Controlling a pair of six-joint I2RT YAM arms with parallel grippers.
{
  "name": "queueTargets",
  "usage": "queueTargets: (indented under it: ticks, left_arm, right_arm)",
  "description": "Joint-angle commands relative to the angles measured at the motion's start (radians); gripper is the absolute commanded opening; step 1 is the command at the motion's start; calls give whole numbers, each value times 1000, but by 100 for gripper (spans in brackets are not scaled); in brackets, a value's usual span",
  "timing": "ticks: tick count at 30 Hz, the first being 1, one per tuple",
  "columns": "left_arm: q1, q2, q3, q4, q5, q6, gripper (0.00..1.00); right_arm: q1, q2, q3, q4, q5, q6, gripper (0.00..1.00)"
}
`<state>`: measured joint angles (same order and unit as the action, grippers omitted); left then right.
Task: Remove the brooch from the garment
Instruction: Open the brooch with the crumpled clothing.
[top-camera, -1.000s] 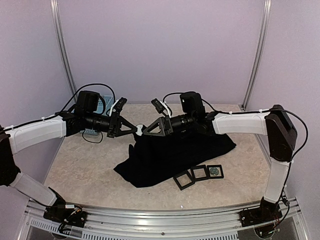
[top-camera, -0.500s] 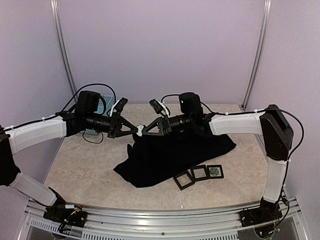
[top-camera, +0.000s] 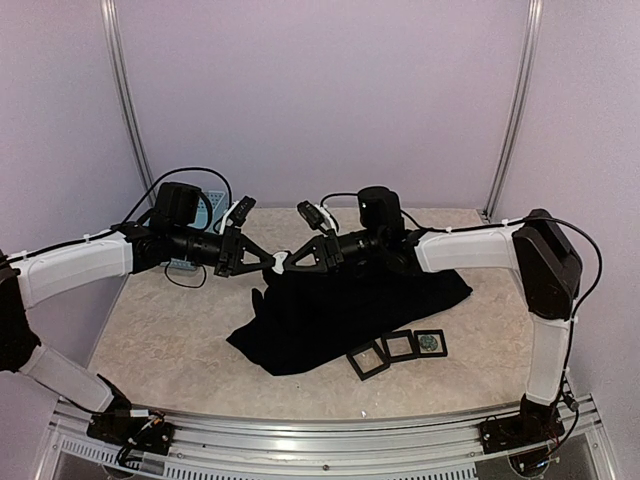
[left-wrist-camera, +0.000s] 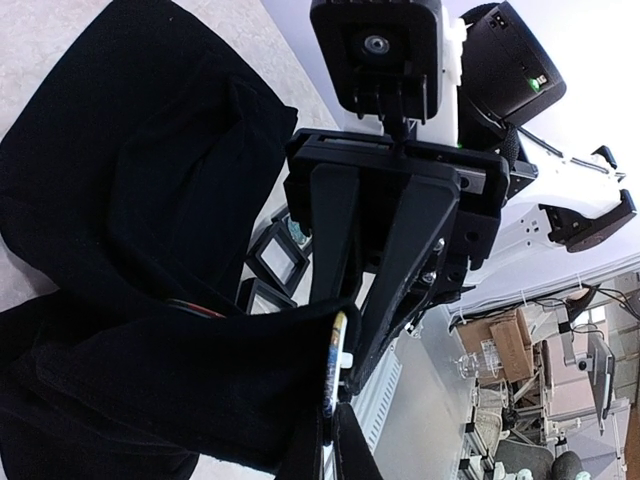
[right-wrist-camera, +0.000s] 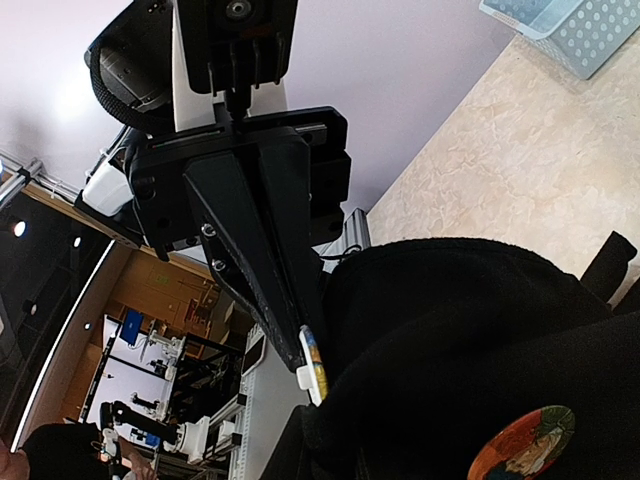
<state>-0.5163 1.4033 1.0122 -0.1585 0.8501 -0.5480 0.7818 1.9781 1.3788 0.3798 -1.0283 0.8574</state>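
Lilac walls close in a pale marbled tabletop (top-camera: 160, 340), with a light-blue basket (right-wrist-camera: 575, 35) at its back left corner, partly hidden behind the left arm. That arm reaches towards the middle of the table, and the left gripper (top-camera: 270, 262) is pinched tight on a thin disc (left-wrist-camera: 335, 375), seen edge-on, with a white back and a coloured rim. The disc is held up above the table at a raised fold of black cloth. The right gripper (top-camera: 291, 263) meets it head-on from the other side, its fingers drawn narrow with their tips right at the disc; whether they press on it I cannot tell. Below and to the right of both grippers the garment (top-camera: 350, 305) lies in a loose black heap across the middle of the table, one edge lifted to where the grippers meet. A round orange-and-green brooch (right-wrist-camera: 525, 445) sits on the raised cloth just beside the right gripper's own fingers. Near the garment's front edge, three small black square frames (top-camera: 400, 346) lie in a row; the rightmost holds something greenish.
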Motion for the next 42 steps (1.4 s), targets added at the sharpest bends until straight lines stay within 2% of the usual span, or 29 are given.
queueTargets:
  ticks: [1, 7, 17, 23, 31, 42]
  left_arm:
    - [-37, -19, 38, 36, 24, 16, 0]
    - [-44, -20, 47, 35, 30, 25, 0]
    - [-54, 9, 95, 16, 47, 51, 0]
    - [-61, 33, 121, 9, 61, 59, 0]
    - [-68, 53, 137, 9, 61, 63, 0]
    - [-74, 86, 170, -3, 65, 71, 0]
  right_arm:
    - [19, 37, 15, 39, 25, 40, 6]
    - [19, 61, 46, -50, 56, 44, 3]
    - [18, 123, 131, -295, 130, 11, 2]
    - [17, 166, 174, -348, 120, 6, 3]
    - [17, 186, 198, -355, 102, 2, 7]
    - [21, 183, 237, -374, 112, -38, 21]
